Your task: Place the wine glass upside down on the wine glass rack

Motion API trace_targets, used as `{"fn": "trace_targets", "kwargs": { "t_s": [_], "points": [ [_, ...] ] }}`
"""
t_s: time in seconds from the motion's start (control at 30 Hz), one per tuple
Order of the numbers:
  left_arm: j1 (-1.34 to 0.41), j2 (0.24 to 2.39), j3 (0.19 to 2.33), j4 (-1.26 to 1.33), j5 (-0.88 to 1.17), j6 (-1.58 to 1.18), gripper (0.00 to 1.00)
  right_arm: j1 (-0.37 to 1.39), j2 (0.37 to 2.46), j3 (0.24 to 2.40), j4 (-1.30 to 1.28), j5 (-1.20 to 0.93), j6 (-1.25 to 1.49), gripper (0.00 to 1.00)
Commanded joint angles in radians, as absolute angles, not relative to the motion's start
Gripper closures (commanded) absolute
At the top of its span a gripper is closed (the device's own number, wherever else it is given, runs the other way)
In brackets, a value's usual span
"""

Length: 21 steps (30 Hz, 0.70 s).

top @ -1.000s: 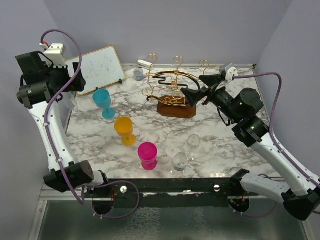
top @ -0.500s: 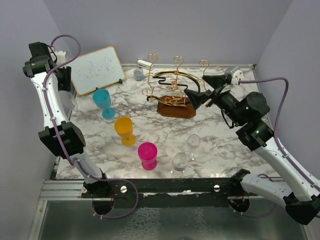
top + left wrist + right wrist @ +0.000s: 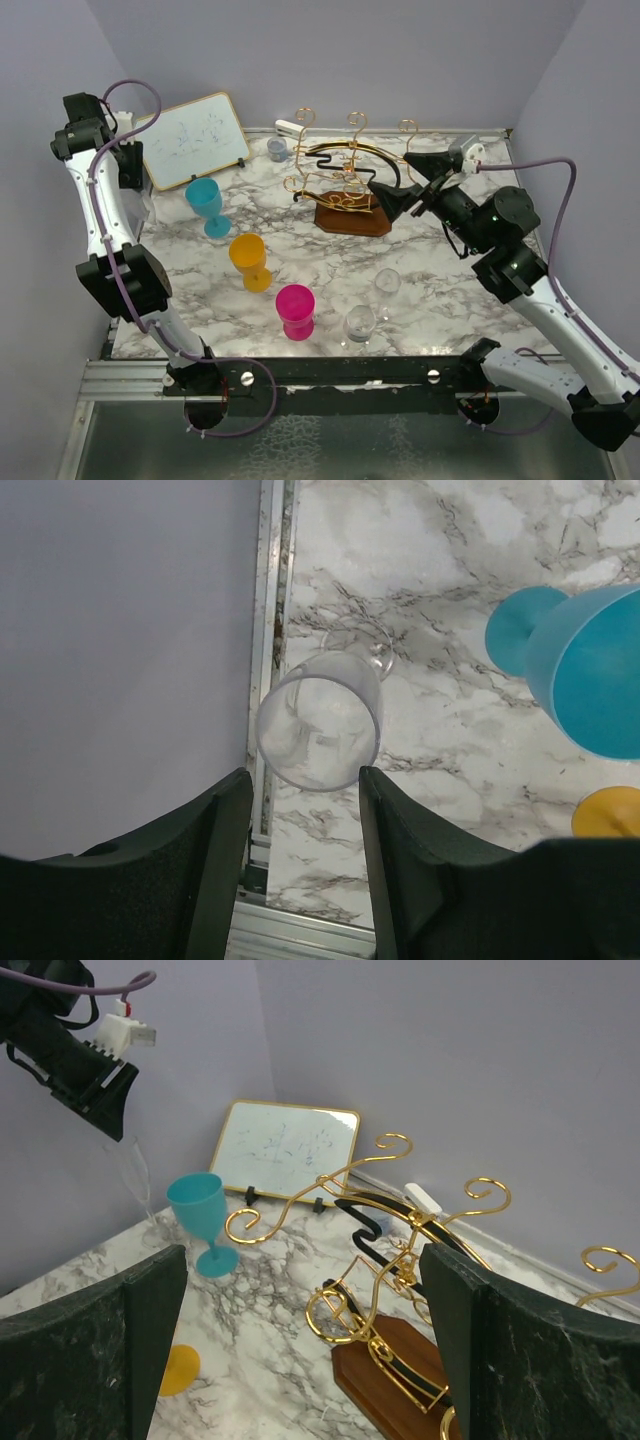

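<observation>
A clear wine glass (image 3: pixel 320 720) stands upright at the table's far left edge, seen from above just beyond my left gripper (image 3: pixel 302 780). That gripper's jaws stand partly apart with nothing between them. It hangs high by the left wall (image 3: pixel 130 165). The gold wire wine glass rack (image 3: pixel 345 180) on its brown wooden base (image 3: pixel 352 218) stands at the back centre. My right gripper (image 3: pixel 402 178) hovers open beside the rack's right end, and the rack (image 3: pixel 400 1250) shows between its wide fingers. Two more clear glasses (image 3: pixel 387 283) (image 3: pixel 359 322) stand near the front.
A teal goblet (image 3: pixel 207 203), a yellow goblet (image 3: pixel 249 260) and a pink goblet (image 3: pixel 295 310) run diagonally across the left half. A whiteboard (image 3: pixel 195 138) leans at the back left. A small grey cup (image 3: pixel 277 149) and a white object (image 3: pixel 289 128) sit behind the rack.
My left arm has straightened up along the left wall, and its jaws have narrowed from wide to partly apart. My right gripper has drifted slightly to the right near the rack.
</observation>
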<state>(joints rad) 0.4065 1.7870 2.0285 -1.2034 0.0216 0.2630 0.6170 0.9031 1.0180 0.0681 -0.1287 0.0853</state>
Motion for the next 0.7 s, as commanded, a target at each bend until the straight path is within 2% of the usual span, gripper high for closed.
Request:
{"fn": "trace_targets", "kwargs": {
  "t_s": [0.0,0.27,0.67],
  "points": [
    [0.411,1.720,1.933,-1.114,0.000,0.245,0.50,0.626,1.004,1.127,0.054,-0.183,0.103,0.01],
    [0.411,1.734,1.926,-1.051,-0.011,0.248,0.49,0.626,1.097,1.248,0.043,-0.235,0.155,0.01],
    [0.414,1.736,1.914,-1.015,-0.051,0.284,0.49,0.626,1.115,1.254,0.040,-0.246,0.220,0.01]
  ]
}}
